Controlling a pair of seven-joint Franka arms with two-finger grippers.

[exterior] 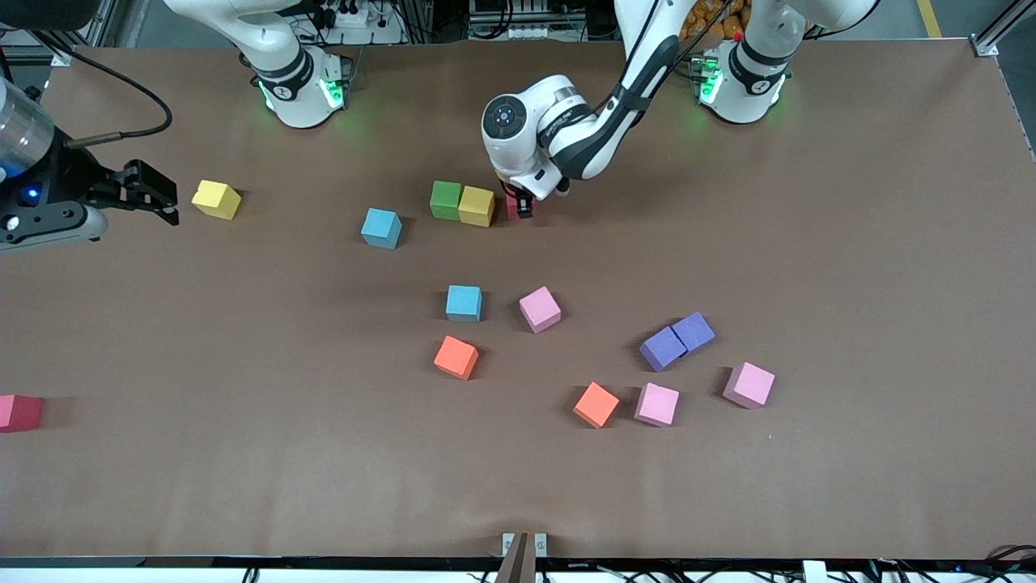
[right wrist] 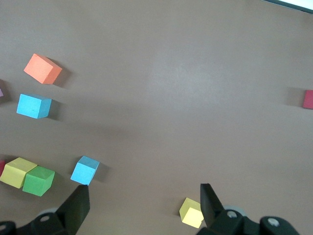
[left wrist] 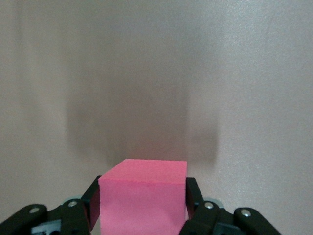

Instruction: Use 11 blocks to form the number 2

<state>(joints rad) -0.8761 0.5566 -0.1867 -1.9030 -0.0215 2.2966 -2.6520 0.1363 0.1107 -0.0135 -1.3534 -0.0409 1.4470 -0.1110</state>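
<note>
The left gripper (exterior: 520, 204) is reaching down to the table (exterior: 850, 283) beside a row of two touching blocks, a green block (exterior: 446, 199) and a yellow block (exterior: 477, 206). Its fingers (left wrist: 191, 196) are closing around a red block (left wrist: 143, 196), which is sitting just beside the yellow one toward the left arm's end; whether it is resting on the table or touching the yellow block is hard to judge.

The right gripper (exterior: 166, 202) is waiting over the right arm's end of the table, its fingers (right wrist: 78, 208) spread wide and holding nothing, beside a second yellow block (exterior: 216, 199).

Nearer the camera, loose blocks are lying scattered: two blue (exterior: 382, 227) (exterior: 464, 303), two orange (exterior: 456, 357) (exterior: 596, 404), three pink (exterior: 540, 308) (exterior: 656, 404) (exterior: 749, 385) and two touching purple ones (exterior: 663, 348) (exterior: 694, 331). Another red block (exterior: 19, 412) is lying at the table's edge, at the right arm's end.
</note>
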